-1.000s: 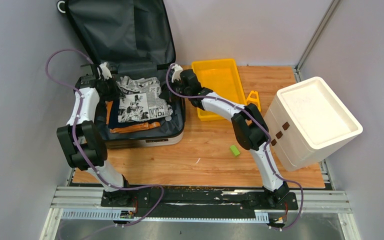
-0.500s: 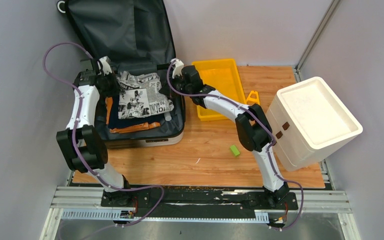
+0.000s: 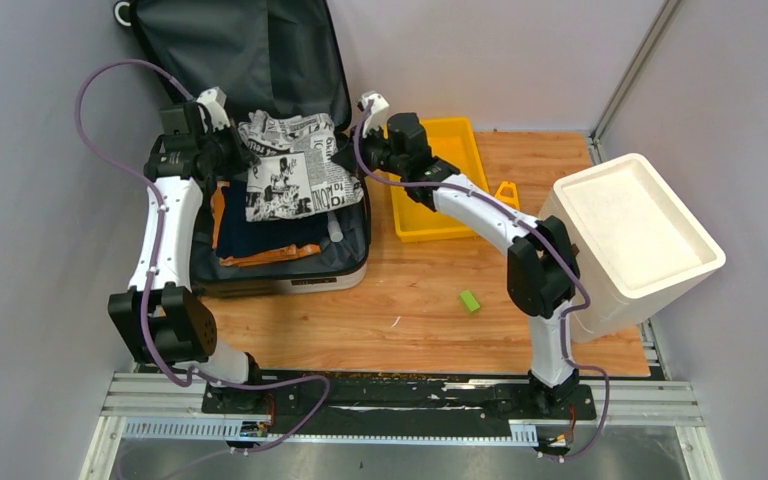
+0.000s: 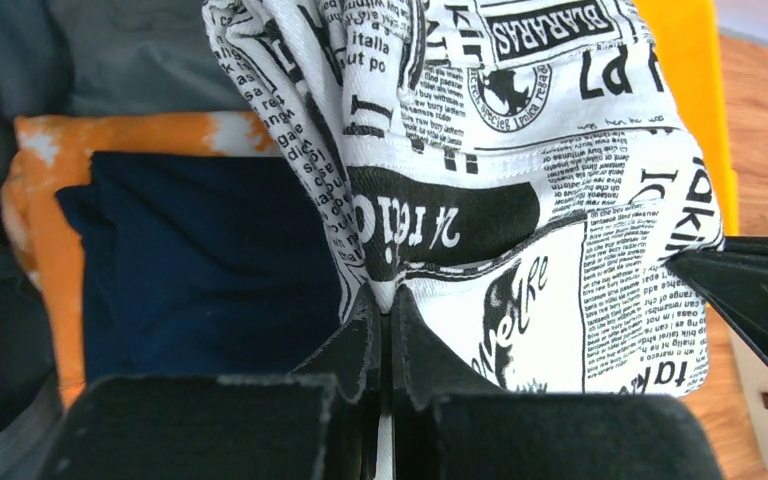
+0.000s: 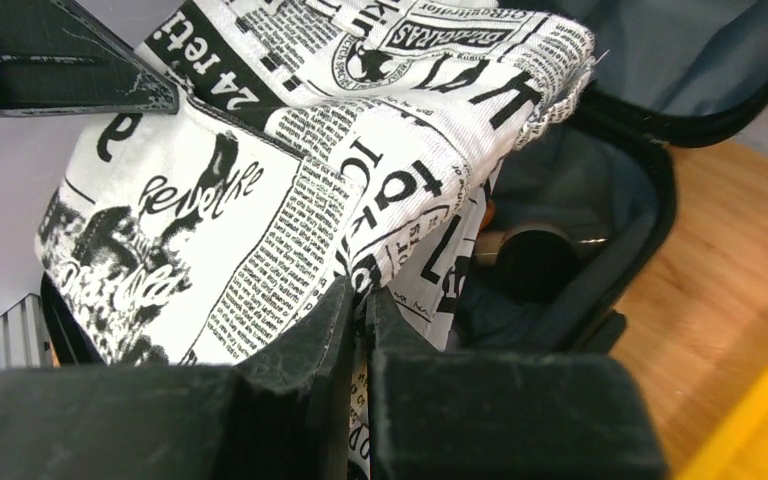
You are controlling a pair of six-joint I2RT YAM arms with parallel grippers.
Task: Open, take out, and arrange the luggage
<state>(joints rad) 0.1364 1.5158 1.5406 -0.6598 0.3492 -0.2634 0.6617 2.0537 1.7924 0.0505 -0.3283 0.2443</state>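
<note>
The luggage [image 3: 290, 280] lies open at the back left, its lid [image 3: 230, 60] propped against the wall. A white newspaper-print garment [image 3: 295, 170] hangs lifted above it between both grippers. My left gripper [image 3: 240, 150] is shut on the garment's left edge [image 4: 385, 300]. My right gripper [image 3: 345, 152] is shut on its right edge [image 5: 360, 285]. Below, a folded navy garment [image 4: 200, 250] lies on an orange one [image 4: 40, 220] inside the luggage.
A yellow tray [image 3: 440, 175] sits right of the luggage, with a small yellow piece [image 3: 506, 197] beside it. A white foam box [image 3: 625, 240] stands at the right. A small green block [image 3: 470, 300] lies on the wooden table. A dark round item [image 5: 535, 260] lies in the luggage.
Both grippers have risen and moved back, lifting the newspaper-print garment off the clothes pile. The right arm has stretched further out.
</note>
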